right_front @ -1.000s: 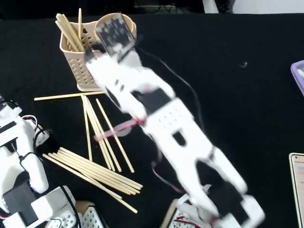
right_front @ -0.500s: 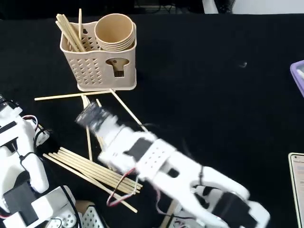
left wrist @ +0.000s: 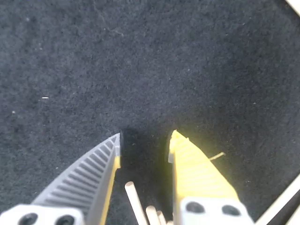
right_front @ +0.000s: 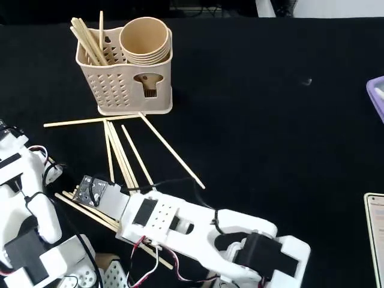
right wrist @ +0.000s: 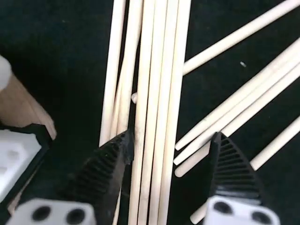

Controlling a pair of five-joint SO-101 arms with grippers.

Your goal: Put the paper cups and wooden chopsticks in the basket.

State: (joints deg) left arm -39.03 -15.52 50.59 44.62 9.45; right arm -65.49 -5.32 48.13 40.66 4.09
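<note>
Over the last 1 second the right arm has swung from the beige slotted plastic basket (right_front: 123, 90) down to the table's front-left. Its black-fingered right gripper (right wrist: 171, 136) now sits low, jaws apart, astride the loose pale wooden chopsticks (right wrist: 154, 93) fanned on the black cloth-covered table (right_front: 270, 120). The stack of tan paper cups (right_front: 144, 39) stands in the basket beside more chopsticks, the left gripper (left wrist: 143, 138) hangs spread over the cloth, and a lilac bin edge (right_front: 376, 96) and a white card (right_front: 375, 228) sit at the right.
</note>
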